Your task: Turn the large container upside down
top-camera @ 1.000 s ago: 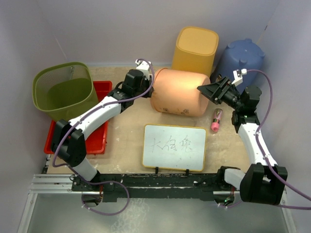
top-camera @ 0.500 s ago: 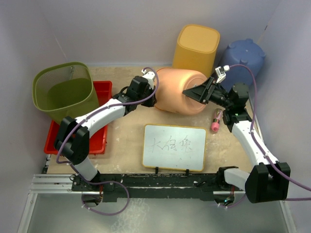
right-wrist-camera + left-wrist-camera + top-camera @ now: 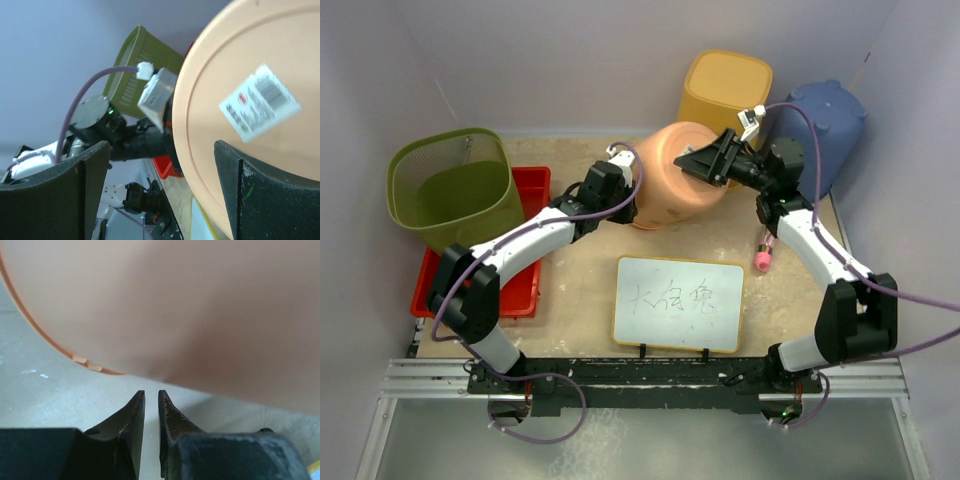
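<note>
The large orange container (image 3: 665, 190) stands tilted on the table, with its base raised toward the right and its rim low on the left. My left gripper (image 3: 628, 205) is slightly open and empty, its tips just below the container's wall (image 3: 175, 305) near the rim; it also shows in the left wrist view (image 3: 151, 394). My right gripper (image 3: 698, 165) is open wide against the container's base. In the right wrist view this gripper (image 3: 159, 145) spans the edge of the base (image 3: 250, 165), which carries a white label (image 3: 260, 102).
A yellow bin (image 3: 725, 90) and a blue container (image 3: 825, 120) stand close behind the orange one. A green mesh basket (image 3: 450, 185) sits on a red tray (image 3: 525, 290) at left. A whiteboard (image 3: 678, 302) lies in front, and a pink object (image 3: 763, 250) at right.
The orange container has tipped from lying on its side to standing tilted, base raised. My right gripper moved left and back with the base. My left gripper stayed by the rim.
</note>
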`<state>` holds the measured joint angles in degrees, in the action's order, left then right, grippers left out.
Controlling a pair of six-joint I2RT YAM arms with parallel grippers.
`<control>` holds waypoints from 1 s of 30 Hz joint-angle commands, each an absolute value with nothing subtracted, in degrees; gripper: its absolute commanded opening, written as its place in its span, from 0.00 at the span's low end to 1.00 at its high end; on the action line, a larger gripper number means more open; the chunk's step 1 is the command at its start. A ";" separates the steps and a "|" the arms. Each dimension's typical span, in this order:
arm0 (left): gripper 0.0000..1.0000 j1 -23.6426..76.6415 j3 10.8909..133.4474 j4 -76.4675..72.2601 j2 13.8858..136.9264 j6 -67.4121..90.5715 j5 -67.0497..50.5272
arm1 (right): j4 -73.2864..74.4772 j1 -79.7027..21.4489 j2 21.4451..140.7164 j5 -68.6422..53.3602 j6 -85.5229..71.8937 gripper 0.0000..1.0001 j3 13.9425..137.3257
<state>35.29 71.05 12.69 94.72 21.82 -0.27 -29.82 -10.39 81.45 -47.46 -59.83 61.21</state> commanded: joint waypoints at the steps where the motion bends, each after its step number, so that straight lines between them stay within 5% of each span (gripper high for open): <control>1: 0.15 35.38 69.18 11.47 87.25 23.20 7.03 | -34.67 -12.05 85.66 -46.75 -61.09 0.87 67.30; 11: 0.30 34.54 66.81 16.44 77.63 24.69 19.17 | -26.69 -13.12 86.20 -48.64 -55.88 0.87 74.38; 16: 0.36 34.45 68.04 18.39 75.90 23.76 20.28 | 7.04 -12.13 77.64 -24.76 -29.06 0.91 78.62; 22: 0.46 34.36 70.30 18.83 76.17 23.04 20.10 | 24.47 -10.42 69.60 9.05 -22.56 1.00 73.34; 30: 0.51 34.37 74.75 15.55 78.37 23.77 14.00 | 26.44 -7.47 68.01 6.72 -24.36 1.00 66.15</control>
<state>34.63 70.43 19.46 78.28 23.42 17.54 23.00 -7.49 67.40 5.45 -25.65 68.18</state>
